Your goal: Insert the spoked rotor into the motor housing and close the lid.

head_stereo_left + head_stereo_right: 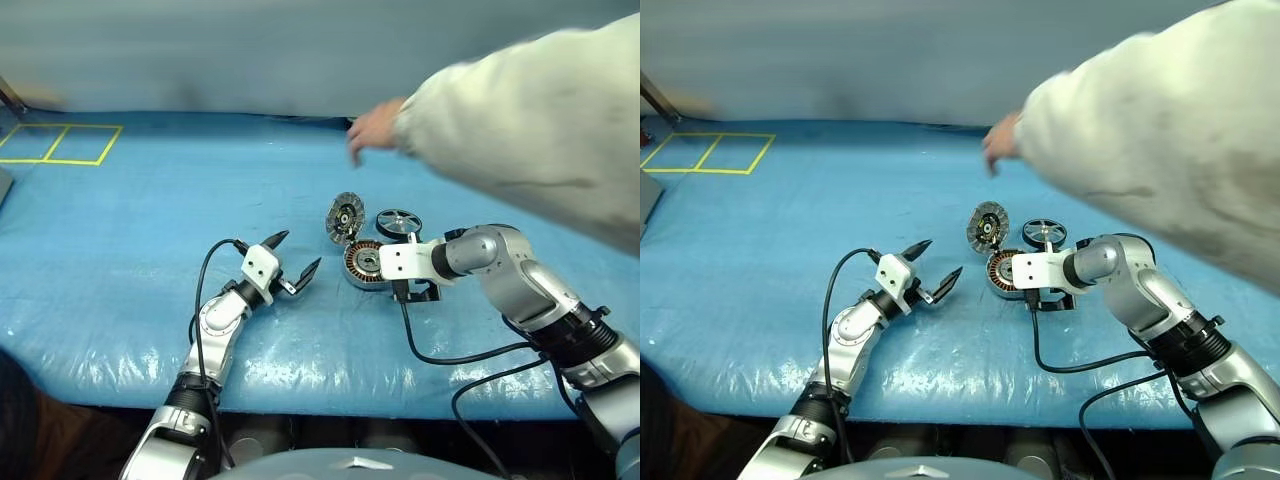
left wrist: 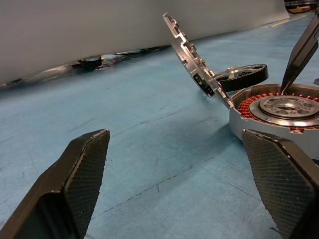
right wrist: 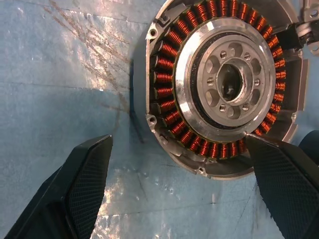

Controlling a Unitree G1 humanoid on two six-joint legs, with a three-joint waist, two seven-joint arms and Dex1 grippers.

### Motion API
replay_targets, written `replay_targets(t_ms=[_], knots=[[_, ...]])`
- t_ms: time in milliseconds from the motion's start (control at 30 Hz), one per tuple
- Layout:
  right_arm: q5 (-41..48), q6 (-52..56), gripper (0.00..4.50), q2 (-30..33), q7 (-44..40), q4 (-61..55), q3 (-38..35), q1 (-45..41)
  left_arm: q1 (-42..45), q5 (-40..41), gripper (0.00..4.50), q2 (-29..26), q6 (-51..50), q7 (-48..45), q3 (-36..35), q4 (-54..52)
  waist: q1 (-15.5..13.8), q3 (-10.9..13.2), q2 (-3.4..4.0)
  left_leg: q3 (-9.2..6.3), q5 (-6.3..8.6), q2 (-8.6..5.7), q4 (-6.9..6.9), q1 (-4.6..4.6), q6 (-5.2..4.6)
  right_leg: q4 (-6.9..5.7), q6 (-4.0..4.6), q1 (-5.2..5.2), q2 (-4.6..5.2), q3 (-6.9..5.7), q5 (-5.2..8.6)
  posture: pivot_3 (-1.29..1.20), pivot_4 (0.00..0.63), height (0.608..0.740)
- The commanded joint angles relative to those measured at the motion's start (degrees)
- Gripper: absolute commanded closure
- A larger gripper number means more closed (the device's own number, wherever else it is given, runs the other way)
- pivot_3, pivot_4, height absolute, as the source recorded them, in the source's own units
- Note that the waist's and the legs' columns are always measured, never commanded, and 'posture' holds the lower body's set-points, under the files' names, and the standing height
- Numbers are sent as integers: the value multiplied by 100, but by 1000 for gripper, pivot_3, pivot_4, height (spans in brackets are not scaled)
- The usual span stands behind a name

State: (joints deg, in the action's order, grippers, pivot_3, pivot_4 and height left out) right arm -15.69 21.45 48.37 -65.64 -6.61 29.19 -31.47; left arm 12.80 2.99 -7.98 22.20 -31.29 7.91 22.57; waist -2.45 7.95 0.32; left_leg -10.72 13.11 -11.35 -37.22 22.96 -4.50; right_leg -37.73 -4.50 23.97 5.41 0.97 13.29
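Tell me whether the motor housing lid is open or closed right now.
Open. The lid stands tilted up from the edge of the motor housing, leaving the copper windings and hub exposed.

No text, label, brand, number or sign can be read on anything in these views.

Blue tarp (image 1: 150, 220) over table, yellow taped squares (image 1: 60, 145), grey wall (image 1: 250, 50).
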Motion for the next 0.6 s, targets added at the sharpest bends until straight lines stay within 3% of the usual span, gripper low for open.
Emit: replay_targets(t_ms=[33, 600], knots=[[-77, -49, 54, -83, -109, -262, -48, -126, 4, 13, 0, 40, 79, 17, 40, -150, 11, 0, 0, 0, 0, 0, 0, 0, 0, 0, 0, 0, 0, 0, 0, 0, 150, 740], [-18, 19, 54, -254, 231, -413, -682, -133, 36, 19, 0, 30, 83, 7, 51, -111, 2, 0, 0, 2, 0, -2, -4, 5, 1, -5, -2, 35, 0, 5, -2, 0, 150, 740]])
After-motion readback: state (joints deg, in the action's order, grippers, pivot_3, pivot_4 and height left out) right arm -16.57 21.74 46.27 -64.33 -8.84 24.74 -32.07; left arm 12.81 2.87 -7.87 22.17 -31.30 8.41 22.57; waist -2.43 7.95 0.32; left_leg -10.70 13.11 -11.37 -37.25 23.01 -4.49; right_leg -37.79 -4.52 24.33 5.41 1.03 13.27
